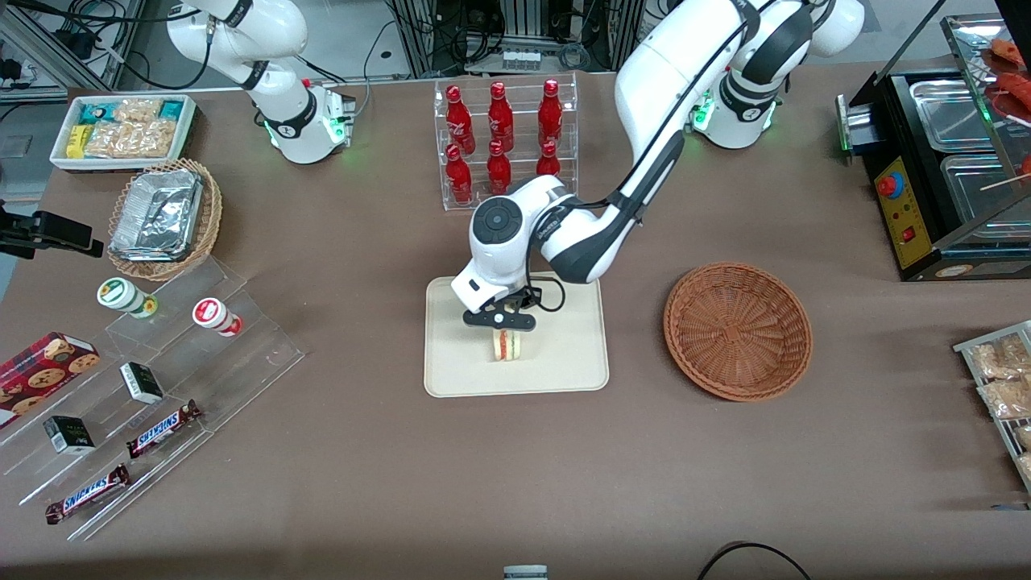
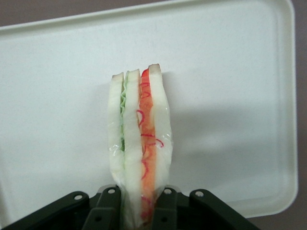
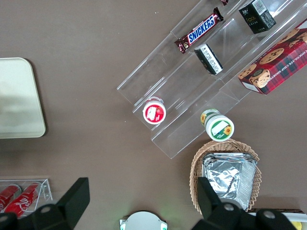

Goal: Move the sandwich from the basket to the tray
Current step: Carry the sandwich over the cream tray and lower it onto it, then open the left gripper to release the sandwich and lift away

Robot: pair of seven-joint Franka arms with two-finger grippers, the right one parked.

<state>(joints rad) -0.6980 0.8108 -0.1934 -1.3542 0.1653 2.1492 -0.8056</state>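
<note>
Pinching the sandwich (image 2: 140, 148) on its two bread faces, the jaws are closed on it, so the cut edge with red and green filling shows between the pads and the layers hold together. Your gripper (image 1: 505, 325) hangs over the middle of the cream tray (image 1: 564, 362), sandwich upright beneath it; whether it touches the tray surface you cannot tell. The wrist points straight down, the forearm reaching out from about 1 o'clock. The reddish wicker basket (image 1: 737, 330) lies empty at 3 o'clock of the tray.
</note>
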